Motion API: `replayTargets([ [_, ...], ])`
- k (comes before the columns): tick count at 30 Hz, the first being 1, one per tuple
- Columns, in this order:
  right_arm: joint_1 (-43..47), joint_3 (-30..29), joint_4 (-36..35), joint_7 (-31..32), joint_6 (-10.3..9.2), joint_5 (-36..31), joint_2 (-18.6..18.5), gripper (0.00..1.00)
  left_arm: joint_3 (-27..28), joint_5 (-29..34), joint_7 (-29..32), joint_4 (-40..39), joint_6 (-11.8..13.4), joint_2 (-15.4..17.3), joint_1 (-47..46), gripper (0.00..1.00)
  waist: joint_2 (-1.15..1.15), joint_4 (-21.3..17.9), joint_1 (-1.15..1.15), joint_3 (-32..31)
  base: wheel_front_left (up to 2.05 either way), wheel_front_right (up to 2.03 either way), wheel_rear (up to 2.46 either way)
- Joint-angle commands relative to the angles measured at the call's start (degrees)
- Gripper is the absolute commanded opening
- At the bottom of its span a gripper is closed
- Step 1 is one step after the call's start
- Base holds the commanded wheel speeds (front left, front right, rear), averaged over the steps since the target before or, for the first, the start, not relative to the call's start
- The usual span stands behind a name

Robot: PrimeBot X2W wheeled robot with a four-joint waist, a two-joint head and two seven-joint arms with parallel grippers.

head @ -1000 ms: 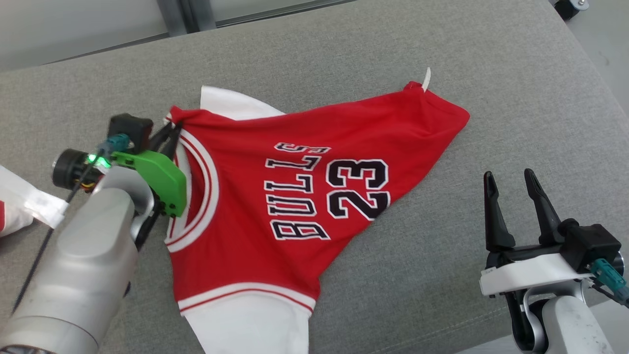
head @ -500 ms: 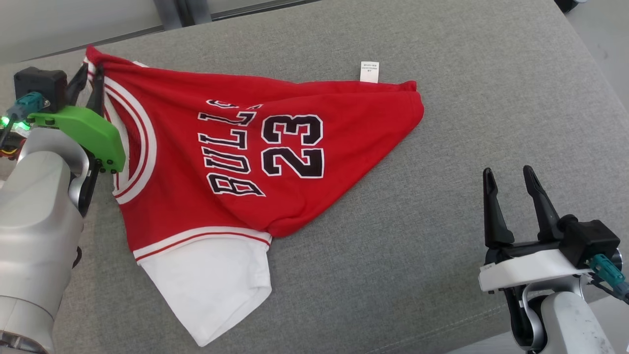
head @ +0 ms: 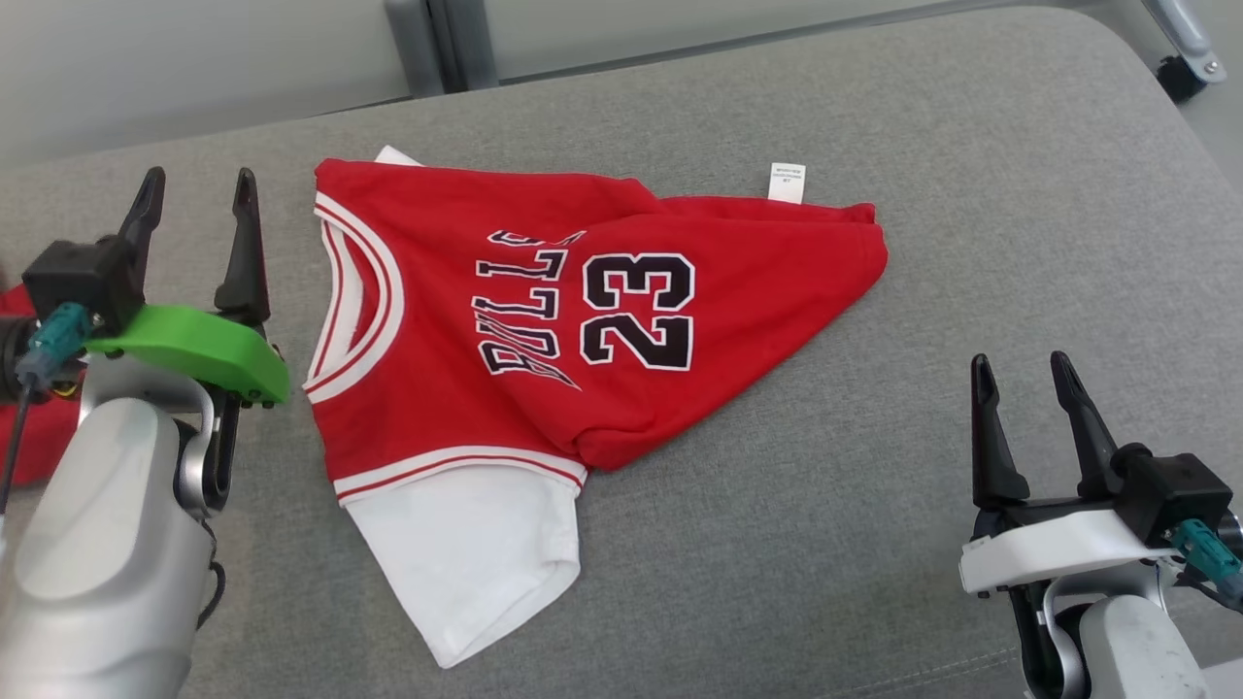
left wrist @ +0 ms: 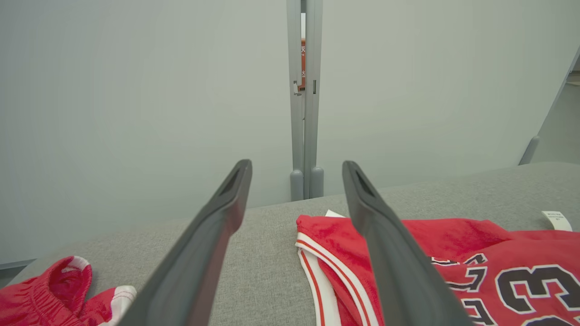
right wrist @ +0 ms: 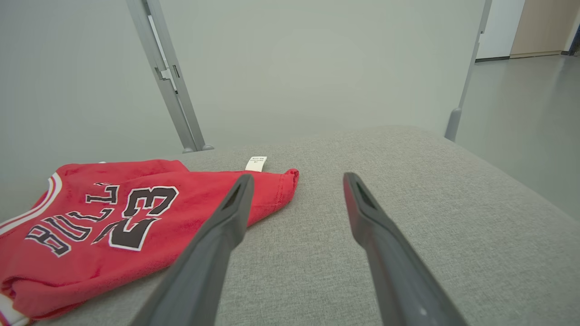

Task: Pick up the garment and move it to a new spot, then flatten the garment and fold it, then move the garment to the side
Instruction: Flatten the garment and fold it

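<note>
Left of the garment, red cloth

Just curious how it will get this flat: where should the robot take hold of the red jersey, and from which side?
Probably the narrow hem end of the red jersey, with the right gripper coming in low from the right. The cloth tapers to a bunched point there, with bare cushion beside it. The open left gripper stands by the collar for the opposite pull.
</note>
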Motion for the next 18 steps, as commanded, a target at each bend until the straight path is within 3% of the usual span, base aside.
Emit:
replayTargets([
  [1, 0.8, 0.1, 0.1, -0.2, -0.10, -0.4, 0.0, 1.00, 1.6, 1.6, 0.0, -2.6, 0.4, -0.5, 3.0, 1.00, 0.00, 2.7, 0.00, -2.6, 0.00, 0.00, 0.00],
  [11, 3.5, 0.0, 0.0, -0.2, -0.10, -0.9, -0.2, 1.00, 12.6, 9.5, 0.0, -22.7, 1.0, -4.7, 22.1, 1.00, 0.00, 6.5, 0.00, -6.3, 0.00, 0.00, 0.00],
  [18, 5.1, -0.5, 0.1, -0.2, -0.10, -0.8, -0.8, 1.00, 18.2, 13.2, 0.0, -31.2, 0.4, -8.6, 34.5, 1.00, 0.00, 8.5, 0.00, -8.5, 0.00, 0.00, 0.00],
])
